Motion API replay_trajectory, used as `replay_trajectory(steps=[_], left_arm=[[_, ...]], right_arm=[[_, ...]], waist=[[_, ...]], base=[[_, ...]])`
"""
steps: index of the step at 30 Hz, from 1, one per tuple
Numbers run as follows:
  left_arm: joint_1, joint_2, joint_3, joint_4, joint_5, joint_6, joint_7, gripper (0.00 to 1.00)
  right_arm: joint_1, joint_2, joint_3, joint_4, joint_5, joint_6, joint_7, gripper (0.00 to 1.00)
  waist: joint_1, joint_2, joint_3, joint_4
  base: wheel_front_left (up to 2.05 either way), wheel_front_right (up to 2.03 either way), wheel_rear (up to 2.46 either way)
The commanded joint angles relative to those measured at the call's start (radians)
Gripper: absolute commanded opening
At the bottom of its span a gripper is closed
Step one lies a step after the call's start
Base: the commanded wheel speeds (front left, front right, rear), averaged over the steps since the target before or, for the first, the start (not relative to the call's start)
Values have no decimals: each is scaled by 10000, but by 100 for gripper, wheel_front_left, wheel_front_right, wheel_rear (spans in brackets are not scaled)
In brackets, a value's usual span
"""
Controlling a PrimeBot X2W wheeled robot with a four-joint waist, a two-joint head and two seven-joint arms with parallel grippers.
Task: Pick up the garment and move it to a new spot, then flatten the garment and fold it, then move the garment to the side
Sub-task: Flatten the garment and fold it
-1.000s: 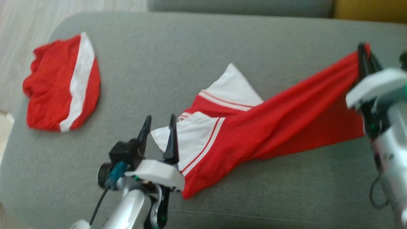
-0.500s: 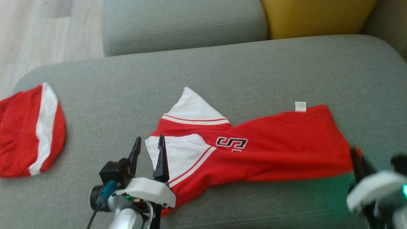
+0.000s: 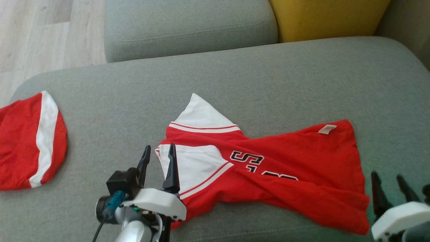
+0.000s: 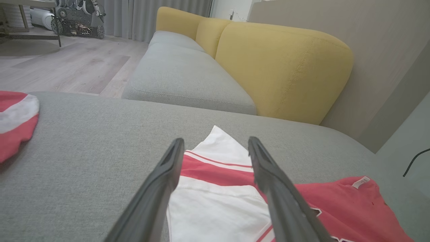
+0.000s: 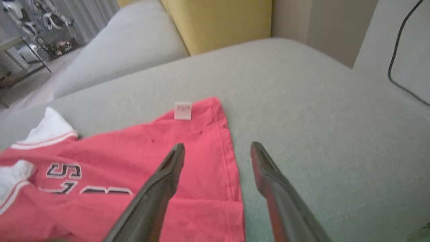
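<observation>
The garment (image 3: 285, 168) is a red shirt with white sleeves and black-and-white lettering, lying crumpled across the grey cushion (image 3: 235, 84). A small white tag (image 3: 327, 129) sits at its far right hem. My left gripper (image 3: 158, 153) stands open over the white sleeve (image 3: 195, 164) at the shirt's left end, holding nothing. In the left wrist view the left gripper (image 4: 215, 144) has that white sleeve (image 4: 215, 208) between and beneath its fingers. My right gripper (image 3: 386, 178) is open just beyond the shirt's right edge; in the right wrist view the right gripper (image 5: 216, 148) hovers over the hem (image 5: 228, 161).
A second red-and-white garment (image 3: 30, 141) lies at the cushion's left edge. A further grey seat cushion (image 3: 188, 27) and a yellow backrest (image 3: 329, 16) are behind. Wood floor (image 3: 43, 33) lies to the far left. A black cable (image 5: 399, 50) hangs at the right.
My right gripper opened and let go of the shirt's right end, which dropped flat onto the cushion. It had been lifted and stretched taut. The camera view shifted; the left gripper stayed open.
</observation>
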Motion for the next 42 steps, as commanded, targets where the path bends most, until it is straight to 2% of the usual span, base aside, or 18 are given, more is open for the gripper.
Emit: replay_trajectory(steps=[1, 9, 16, 24, 30, 34, 36, 42], left_arm=[[-377, 12, 296, -255, 66, -46, -61, 100], [-339, 12, 199, -60, 34, -55, -61, 100], [-364, 12, 76, 580, -37, -183, -61, 100], [-1150, 85, 40, 2469, 50, -213, 112, 100], [-2433, 377, 25, 4169, 334, -254, 189, 100], [-2907, 492, -15, 4830, 466, -259, 180, 100], [-3375, 529, -58, 5526, 535, -349, 128, 100], [-3888, 528, -103, 6270, 567, -564, 31, 100]], right_arm=[[-760, -36, 185, -654, -51, -7, -407, 100], [-966, 119, 783, -1163, 541, -7, -1809, 100], [-871, 144, 998, -788, 740, -7, -2238, 100], [-1000, 147, 1203, -692, 852, -7, -2228, 100], [-1048, 148, 1359, -605, 967, -7, -2223, 100], [-1104, 148, 1394, -572, 1001, -7, -2238, 100], [-1202, 148, 1392, -536, 1035, -7, -2263, 100], [-1351, 148, 1361, -496, 1074, -7, -2307, 100]], waist=[[0, 0, -3, 58], [0, 0, 39, 284], [0, 0, 133, 225], [0, 0, 307, -204], [0, 0, 568, -659], [0, 0, 700, -801], [0, 0, 839, -908], [0, 0, 1062, -981]], base=[[0, 0, 0], [0, 0, 0], [0, 0, 0], [0, 0, 0], [0, 0, 0], [0, 0, 0], [0, 0, 0], [0, 0, 0]])
